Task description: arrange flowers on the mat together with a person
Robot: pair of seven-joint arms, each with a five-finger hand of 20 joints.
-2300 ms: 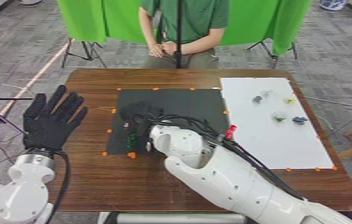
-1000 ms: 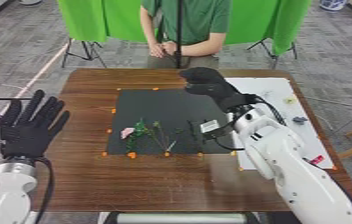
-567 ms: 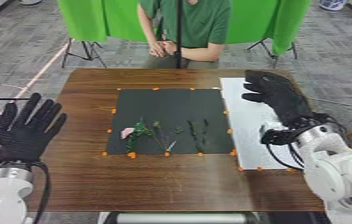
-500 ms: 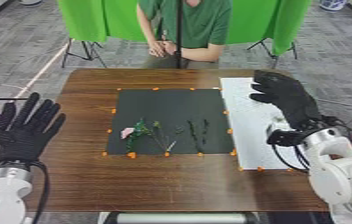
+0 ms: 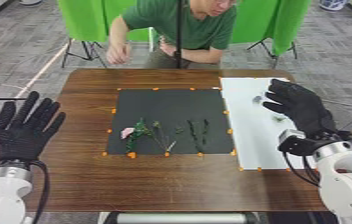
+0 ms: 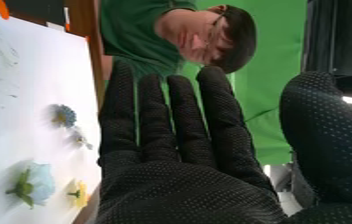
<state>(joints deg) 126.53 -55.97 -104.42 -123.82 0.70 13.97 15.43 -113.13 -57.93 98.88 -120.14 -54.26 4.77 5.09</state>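
My left hand (image 5: 23,134) is open over the table's left edge, away from the mat. My right hand (image 5: 304,111) is open above the right side of the white sheet (image 5: 266,145). In the right wrist view the same hand (image 6: 186,187) has straight fingers and holds nothing. On the black mat (image 5: 168,107) lie a pink flower (image 5: 127,132), green leaves (image 5: 140,129) and several thin stems (image 5: 193,132). Beside the hand, on the sheet, are a blue-grey flower (image 6: 63,116), a small pale flower (image 6: 82,139), a light blue flower (image 6: 37,184) and a yellow flower (image 6: 81,194).
Orange markers (image 5: 132,155) line the mat and sheet on the brown table (image 5: 181,185). A person (image 5: 177,35) sits across the table, leaning forward, with one hand (image 5: 118,53) beyond the far left edge. A dark upright pole stands before the person.
My right arm has swung from over the mat to the sheet's right side, uncovering the mat's flowers. My left hand has shifted slightly left. The person has leaned forward and parted their hands.
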